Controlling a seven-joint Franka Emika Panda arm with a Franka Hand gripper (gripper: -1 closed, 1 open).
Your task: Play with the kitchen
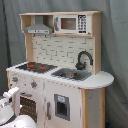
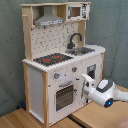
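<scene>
the end effector [image 2: 86, 80] sits just beside the toy kitchen [image 2: 55, 70] oven door [image 2: 65, 95]; its fingers are spread.

No words, no brand marks, no numbers to read anywhere here. The kitchen [image 1: 60, 75] carries a microwave panel [image 1: 82, 23] up top in the first exterior view, with a grid of dark buttons, but nothing on them resolves into digits. In the second exterior view the same panel [image 2: 84, 10] gives only specks. The knobs [image 2: 56, 76] on the front show no markings I can make out. The arm's white casing [image 2: 106, 90] bears no legible label either.
</scene>
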